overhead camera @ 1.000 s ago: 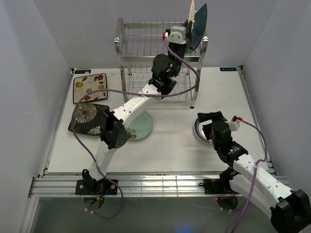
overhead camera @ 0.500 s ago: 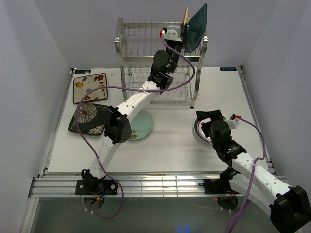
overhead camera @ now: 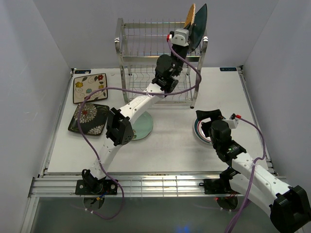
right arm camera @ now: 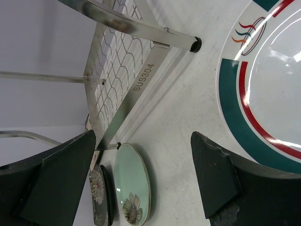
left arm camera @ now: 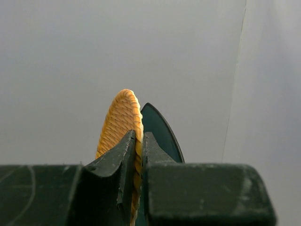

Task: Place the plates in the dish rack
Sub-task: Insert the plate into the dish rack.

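The dish rack (overhead camera: 160, 58) stands at the back of the table. A teal plate (overhead camera: 200, 26) stands on edge at the right end of its top tier. My left gripper (overhead camera: 183, 35) is shut on the rim of the woven orange plate (overhead camera: 190, 14), holding it upright just left of the teal plate. In the left wrist view the woven plate (left arm camera: 121, 122) sits clamped in my left gripper (left arm camera: 138, 141), with the teal plate (left arm camera: 162, 134) behind it. My right gripper (overhead camera: 210, 116) hangs open and empty beside the white plate with the striped rim (overhead camera: 200, 131).
A pale green plate (overhead camera: 141, 127) lies under the left arm. A dark floral plate (overhead camera: 88, 119) and a cream floral rectangular plate (overhead camera: 90, 87) lie at the left. The right wrist view shows the rack's leg (right arm camera: 195, 44) and the green plate (right arm camera: 131, 183).
The left gripper carried the woven plate slightly left, then back right next to the teal plate. The right arm shifted a little and its gripper stayed open.
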Controlling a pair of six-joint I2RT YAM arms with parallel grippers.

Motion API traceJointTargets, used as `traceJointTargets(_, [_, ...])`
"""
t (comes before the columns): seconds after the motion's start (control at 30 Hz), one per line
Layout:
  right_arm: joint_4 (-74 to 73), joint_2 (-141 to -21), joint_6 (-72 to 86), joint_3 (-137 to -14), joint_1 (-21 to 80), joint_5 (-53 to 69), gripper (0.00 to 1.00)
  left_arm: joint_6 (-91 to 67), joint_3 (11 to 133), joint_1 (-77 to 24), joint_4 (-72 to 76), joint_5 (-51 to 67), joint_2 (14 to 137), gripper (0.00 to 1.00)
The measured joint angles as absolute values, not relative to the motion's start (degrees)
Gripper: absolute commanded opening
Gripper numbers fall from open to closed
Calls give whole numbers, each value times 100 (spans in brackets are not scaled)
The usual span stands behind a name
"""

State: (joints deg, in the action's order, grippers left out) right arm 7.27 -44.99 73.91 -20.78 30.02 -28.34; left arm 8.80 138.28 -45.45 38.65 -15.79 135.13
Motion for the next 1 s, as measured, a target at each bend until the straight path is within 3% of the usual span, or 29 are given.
traceJointTargets(1.0, [794, -4510, 7306, -2073, 3002, -2722, 87, 1712, 13343, -4707, 4722, -1846, 13362, 0])
